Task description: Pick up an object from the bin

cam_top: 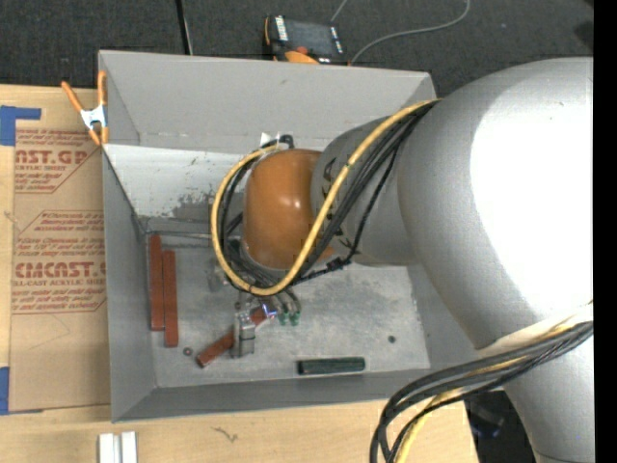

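We see a grey metal bin [125, 258] with smooth sloping walls and a flat floor that is scuffed and speckled with wear. Along the floor's left side lie two long, thin reddish-brown strips [162, 287], straight-edged and flat like wooden slats. They lie side by side and touching, the left one reaching a little further back than the right. Near the front wall lies a dark, narrow, flat bar [331, 366], well apart from the strips. A tiny dark speck [390, 339] sits on the bare floor to the right.

The thing nearest the gripper [247, 343] is another reddish-brown strip [214, 353], a long, thin piece. It lies at a slant on the front left part of the floor, between the other strips and the dark bar. The gripper's tip crosses over its middle and seems to touch it, though the view there is too cluttered to be sure.

The bulky, glossy silver-grey arm [501, 201] comes in from the right and bends down over the middle of the bin. Its wrist carries a rounded, smooth orange cover [280, 210], looped about by yellow and black cables [224, 220]. The gripper points down below that cover, low over the floor. We cannot tell whether it is spread or pressed together, nor whether it pinches that strip.
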